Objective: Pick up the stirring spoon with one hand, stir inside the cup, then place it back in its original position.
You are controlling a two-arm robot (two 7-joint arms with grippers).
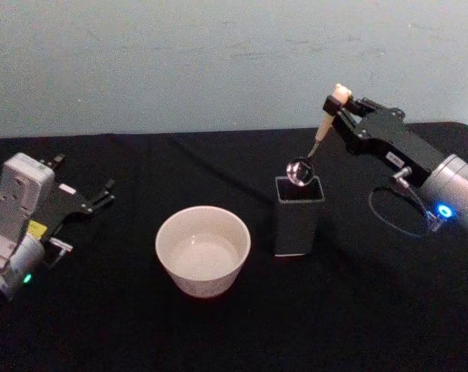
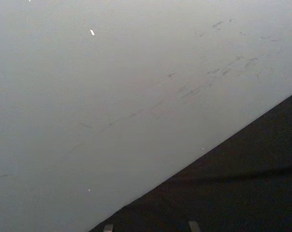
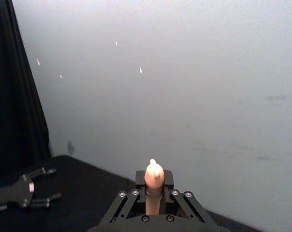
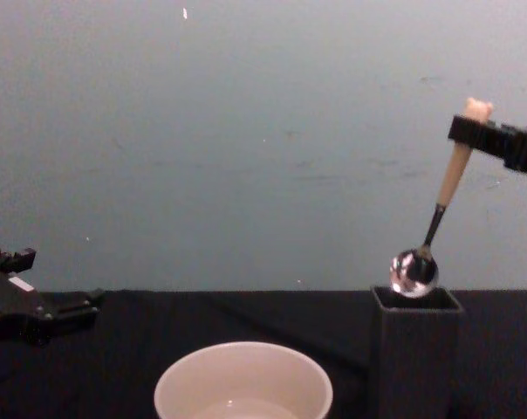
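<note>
A black cloth covers the table [image 1: 218, 341], which stands against a pale grey wall [image 1: 218, 62]. The right arm reaches in from the right, raised well above the cloth. The right gripper [image 1: 336, 108] has its fingers pinched on the upper part of the spoon [image 1: 322, 132], and the beige handle's small top knob pokes out above them. The spoon hangs tilted, handle leaning right, with its shiny bowl at the mouth of the dark square holder [image 1: 298, 225], level with the rim. The cream cup [image 1: 203, 283] sits near the holder, to its left. The left arm lies low at the table's left side. The left gripper [image 1: 83, 180] has its fingers spread and grips nothing.
</note>
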